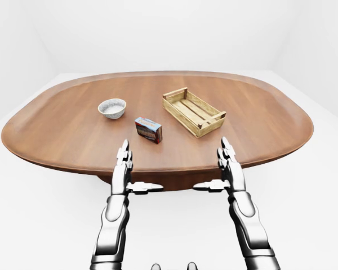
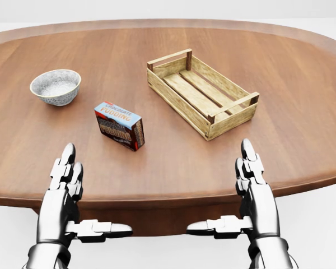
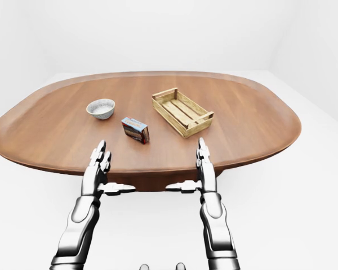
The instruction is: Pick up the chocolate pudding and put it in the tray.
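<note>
Camera layout: three head-mounted views, all facing my table (image 1: pixel 62 140) from above.
My head view sits nearest, cropping the table's left and right ends; my eye views sit farther off, sharing the whole tabletop and both forearms, slightly offset sideways.

"CHOCOLATE PUDDING" on the pudding box (image 2: pixel 119 125)

Bare white simulated room around one oval wooden table (image 1: pixel 67 135)

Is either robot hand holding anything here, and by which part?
Nothing is held. The left robot hand and right robot hand are open; the chocolate pudding sits untouched on the table.
</note>
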Robot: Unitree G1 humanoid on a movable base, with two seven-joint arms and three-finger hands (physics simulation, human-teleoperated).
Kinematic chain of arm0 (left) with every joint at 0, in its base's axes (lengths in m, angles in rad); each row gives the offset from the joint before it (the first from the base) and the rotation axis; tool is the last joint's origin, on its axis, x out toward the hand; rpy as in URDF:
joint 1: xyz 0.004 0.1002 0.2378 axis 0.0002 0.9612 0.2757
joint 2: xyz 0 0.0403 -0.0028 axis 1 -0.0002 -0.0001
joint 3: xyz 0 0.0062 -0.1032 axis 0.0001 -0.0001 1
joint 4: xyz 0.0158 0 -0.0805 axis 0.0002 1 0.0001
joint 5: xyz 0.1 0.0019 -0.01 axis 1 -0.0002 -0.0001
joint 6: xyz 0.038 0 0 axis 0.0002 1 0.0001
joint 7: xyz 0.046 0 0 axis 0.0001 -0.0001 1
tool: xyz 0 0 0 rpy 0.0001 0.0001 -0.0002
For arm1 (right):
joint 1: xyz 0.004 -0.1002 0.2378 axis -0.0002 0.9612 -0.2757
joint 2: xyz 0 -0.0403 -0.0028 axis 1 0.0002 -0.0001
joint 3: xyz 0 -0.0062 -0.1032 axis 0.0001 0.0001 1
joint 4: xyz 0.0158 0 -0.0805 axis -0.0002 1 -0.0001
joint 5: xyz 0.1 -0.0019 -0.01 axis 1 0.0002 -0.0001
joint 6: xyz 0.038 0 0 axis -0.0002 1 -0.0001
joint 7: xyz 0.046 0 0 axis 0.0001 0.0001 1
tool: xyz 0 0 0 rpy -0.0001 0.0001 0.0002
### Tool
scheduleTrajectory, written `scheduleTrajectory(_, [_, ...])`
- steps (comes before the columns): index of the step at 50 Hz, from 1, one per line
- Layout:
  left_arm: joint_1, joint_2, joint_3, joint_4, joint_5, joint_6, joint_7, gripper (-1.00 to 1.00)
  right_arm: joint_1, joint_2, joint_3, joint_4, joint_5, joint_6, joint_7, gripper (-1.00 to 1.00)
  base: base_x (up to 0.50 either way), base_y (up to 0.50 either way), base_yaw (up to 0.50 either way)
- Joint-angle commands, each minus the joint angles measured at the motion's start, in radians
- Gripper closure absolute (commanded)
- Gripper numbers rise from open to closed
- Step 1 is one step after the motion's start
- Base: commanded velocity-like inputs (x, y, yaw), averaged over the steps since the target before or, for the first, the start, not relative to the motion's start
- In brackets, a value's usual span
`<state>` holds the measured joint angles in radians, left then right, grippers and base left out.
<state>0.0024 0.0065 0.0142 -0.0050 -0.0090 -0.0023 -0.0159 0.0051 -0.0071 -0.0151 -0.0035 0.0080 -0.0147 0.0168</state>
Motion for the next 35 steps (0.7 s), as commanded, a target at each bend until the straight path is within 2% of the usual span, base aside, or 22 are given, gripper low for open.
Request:
scheduleTrajectory(1, [0.003, 0.010, 0.022, -0.006, -0.016, -0.007, -0.026, -1.00, 0.010, -0.011, -0.023, 0.000, 0.010, -0.040, 0.028, -1.00, 0.00, 0.00, 0.00])
scheduleTrajectory(2, [0.002, 0.011, 0.021, -0.003, -0.015, -0.009, -0.026, -1.00, 0.009, -0.012, -0.023, -0.016, 0.010, -0.026, 0.027, -1.00, 0.00, 0.00, 0.00])
scheduleTrajectory(4, [-0.001, 0.011, 0.021, 0.006, -0.013, -0.015, -0.027, -1.00, 0.006, -0.012, -0.024, -0.007, 0.010, -0.032, 0.028, -1.00, 0.00, 0.00, 0.00])
scheduleTrajectory(5, [-0.002, 0.011, 0.021, 0.007, -0.013, -0.015, -0.027, -1.00, 0.003, -0.011, -0.025, 0.027, 0.009, -0.062, 0.029, -1.00, 0.00, 0.00, 0.00])
scheduleTrajectory(6, [-0.002, 0.011, 0.020, 0.006, -0.012, -0.013, -0.027, -1.00, -0.002, -0.010, -0.026, 0.080, 0.007, -0.073, 0.029, -1.00, 0.00, 0.00, 0.00])
scheduleTrajectory(9, [-0.005, 0.012, 0.020, 0.015, -0.012, -0.017, -0.029, -1.00, 0.001, -0.012, -0.024, 0.056, 0.008, -0.073, 0.027, -1.00, 0.00, 0.00, 0.00])
scheduleTrajectory(10, [-0.006, 0.012, 0.021, 0.017, -0.012, -0.017, -0.029, -1.00, 0.006, -0.013, -0.023, 0.008, 0.008, -0.049, 0.025, -1.00, 0.00, 0.00, 0.00])
scheduleTrajectory(12, [-0.005, 0.012, 0.019, 0.012, -0.008, -0.010, -0.028, -1.00, 0.016, -0.013, -0.016, -0.025, -0.011, -0.052, 0.022, -1.00, 0.00, 0.00, 0.00])
scheduleTrajectory(13, [-0.002, 0.012, 0.018, 0.003, -0.006, -0.001, -0.027, -1.00, 0.013, -0.011, -0.015, 0.059, -0.022, -0.073, 0.022, -1.00, 0.00, 0.00, 0.00])
scheduleTrajectory(15, [0.000, 0.011, 0.018, -0.002, -0.007, 0.004, -0.027, -1.00, 0.014, -0.011, -0.015, 0.075, -0.030, -0.073, 0.018, -1.00, 0.00, 0.00, 0.00])
scheduleTrajectory(16, [-0.004, 0.012, 0.019, 0.007, -0.005, -0.001, -0.027, -1.00, 0.034, -0.010, -0.008, -0.056, -0.036, -0.073, 0.014, -1.00, 0.00, 0.00, 0.00])
scheduleTrajectory(18, [-0.008, 0.012, 0.020, 0.017, -0.005, -0.004, -0.027, -1.00, 0.042, -0.010, -0.009, -0.081, -0.052, -0.073, 0.005, -1.00, 0.00, 0.00, 0.00])
scheduleTrajectory(26, [-0.006, 0.011, 0.019, 0.012, -0.002, 0.009, -0.023, -1.00, 0.123, -0.002, -0.005, -0.287, -0.159, -0.073, -0.050, -1.00, 0.00, 0.00, 0.00])
scheduleTrajectory(28, [-0.006, 0.011, 0.019, 0.011, -0.001, 0.014, -0.021, -1.00, 0.138, -0.001, -0.007, -0.251, -0.174, -0.073, -0.068, -1.00, 0.00, 0.00, 0.00])
scheduleTrajectory(30, [-0.009, 0.012, 0.020, 0.026, 0.000, 0.006, -0.021, -1.00, 0.151, 0.001, -0.008, -0.252, -0.194, -0.073, -0.081, -1.00, 0.00, 0.00, 0.00])
scheduleTrajectory(31, [-0.009, 0.012, 0.020, 0.025, 0.001, 0.009, -0.020, -1.00, 0.158, 0.004, -0.004, -0.344, -0.201, -0.073, -0.068, -1.00, 0.00, 0.00, 0.00])
scheduleTrajectory(32, [-0.012, 0.012, 0.021, 0.035, 0.000, 0.003, -0.021, -1.00, 0.163, 0.002, -0.005, -0.288, -0.204, -0.073, -0.080, -1.00, 0.00, 0.00, 0.00])
scheduleTrajectory(33, [-0.012, 0.012, 0.021, 0.037, 0.001, 0.002, -0.020, -1.00, 0.167, 0.006, -0.001, -0.364, -0.202, -0.073, -0.066, -1.00, 0.00, 0.00, 0.00])
scheduleTrajectory(35, [-0.013, 0.012, 0.021, 0.038, 0.001, 0.002, -0.020, -1.00, 0.161, 0.006, -0.001, -0.378, -0.204, -0.073, -0.063, -1.00, 0.00, 0.00, 0.00])
